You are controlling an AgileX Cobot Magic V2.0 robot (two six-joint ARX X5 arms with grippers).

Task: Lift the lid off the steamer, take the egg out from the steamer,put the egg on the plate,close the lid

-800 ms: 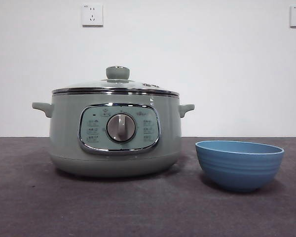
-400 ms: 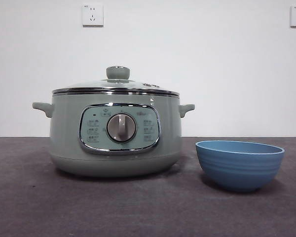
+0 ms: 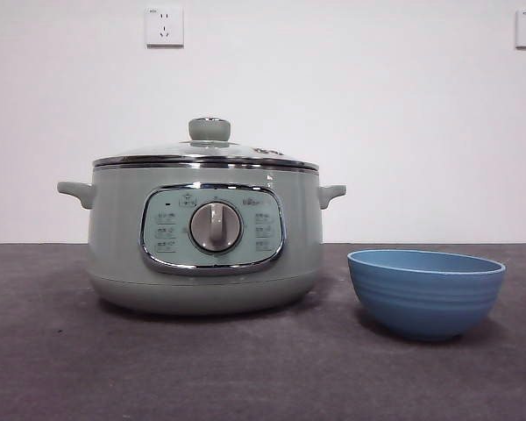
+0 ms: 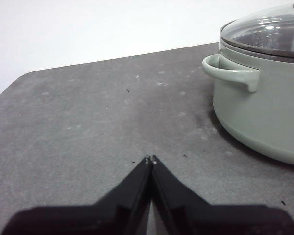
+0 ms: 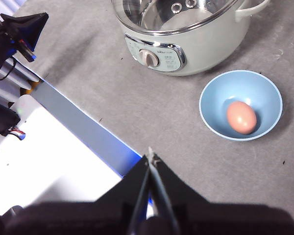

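I'm seeing one steamer (image 3: 205, 246) wearing its one lid (image 3: 207, 147), with one egg (image 5: 241, 117) lying in the one plate (image 3: 425, 294) beside it. I'm keeping both the left claw (image 4: 150, 159) and the right claw (image 5: 150, 157) clenched on nothing, away from the steamer.

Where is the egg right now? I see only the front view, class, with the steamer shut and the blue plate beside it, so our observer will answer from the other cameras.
Observer: The egg lies inside the plate; the right wrist view looks down into it.
Operator: Is either gripper near the steamer?
Observer: The left gripper hangs over bare table beside the steamer, jaws shut, holding nothing.
Operator: And the right one?
Observer: The right gripper is high above the table's near edge, jaws shut and empty.
Operator: Is the lid seated?
Observer: Yes, the lid sits on the steamer's rim.
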